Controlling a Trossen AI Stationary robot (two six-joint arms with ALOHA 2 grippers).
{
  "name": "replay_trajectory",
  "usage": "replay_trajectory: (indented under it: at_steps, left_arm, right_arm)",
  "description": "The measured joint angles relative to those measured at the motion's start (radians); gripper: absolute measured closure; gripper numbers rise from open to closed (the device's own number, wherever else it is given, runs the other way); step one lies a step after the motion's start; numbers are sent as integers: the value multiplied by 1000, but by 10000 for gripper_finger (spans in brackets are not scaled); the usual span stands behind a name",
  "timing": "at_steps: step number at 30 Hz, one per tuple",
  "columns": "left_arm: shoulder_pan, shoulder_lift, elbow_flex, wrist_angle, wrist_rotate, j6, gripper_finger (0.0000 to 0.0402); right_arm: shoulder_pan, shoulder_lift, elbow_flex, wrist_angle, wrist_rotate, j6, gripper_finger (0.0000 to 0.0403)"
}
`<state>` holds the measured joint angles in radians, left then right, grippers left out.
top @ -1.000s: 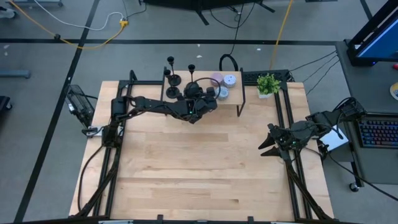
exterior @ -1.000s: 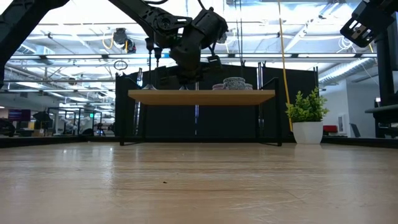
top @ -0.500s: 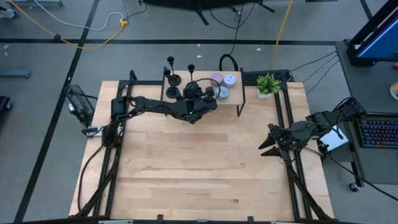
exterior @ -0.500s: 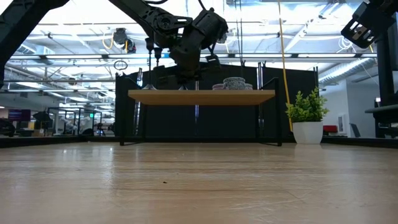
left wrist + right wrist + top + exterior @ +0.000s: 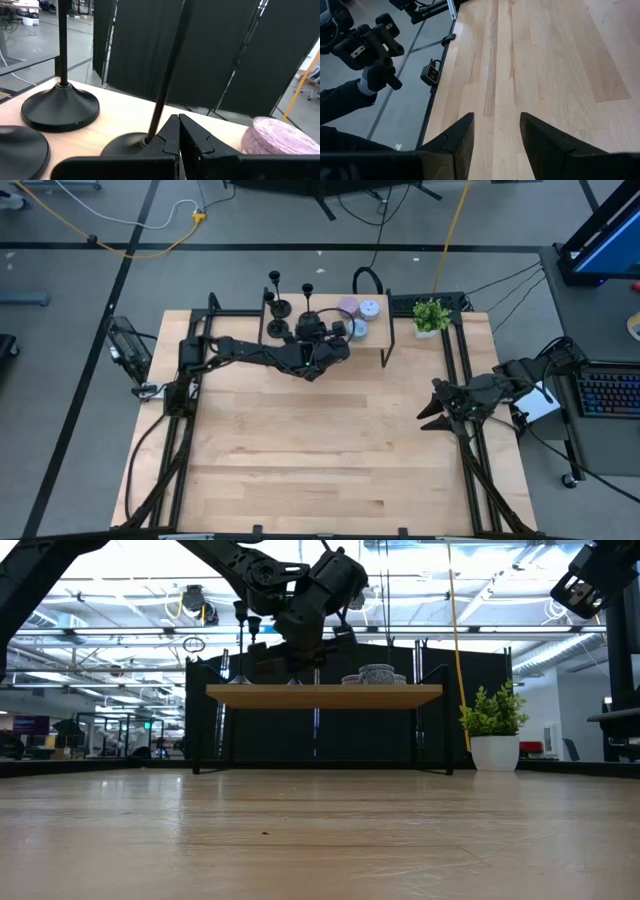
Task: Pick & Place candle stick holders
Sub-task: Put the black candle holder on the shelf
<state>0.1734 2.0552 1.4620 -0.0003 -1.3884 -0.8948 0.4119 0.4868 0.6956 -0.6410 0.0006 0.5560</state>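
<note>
- On the small shelf [image 5: 375, 340] at the table's far edge, three black holders are standing upright: one [image 5: 274, 305] at the back left corner, one [image 5: 279, 328] just in front of it, and a third [image 5: 308, 320] to their right.
- The left gripper [image 5: 176, 131] is reaching over the shelf, its fingers pressed together on nothing beside the thin stem of the third holder [image 5: 165, 85], whose round base is resting on the shelf.
- In the left wrist view, a second holder [image 5: 60, 102] is standing beside the third one, and a purple round object [image 5: 280, 135] is sitting on the other side.
- A potted plant [image 5: 431, 315] is standing just past the shelf's right end.
- The right gripper [image 5: 495, 132] is waiting over the table's right edge, fingers spread apart and gripping nothing.
</note>
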Motion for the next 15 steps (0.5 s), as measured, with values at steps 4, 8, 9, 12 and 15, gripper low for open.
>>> replay_trajectory:
  at_steps: [4, 8, 9, 12, 15]
  left_arm:
    - [10, 0, 0, -5, 0, 1, 401]
    - [14, 0, 0, -6, -1, 2, 401]
    - [15, 0, 0, -6, -1, 2, 401]
    - [18, 0, 0, -20, -5, 2, 401]
    - [19, 0, 0, -28, -27, 7, 401]
  right_arm:
    - [0, -12, 0, -2, 0, 0, 252]
    - [0, -21, 0, -15, 0, 0, 252]
    - [0, -23, 0, -19, 0, 0, 252]
    - [0, -29, 0, -23, 0, 0, 252]
    - [0, -34, 0, -25, 1, 0, 252]
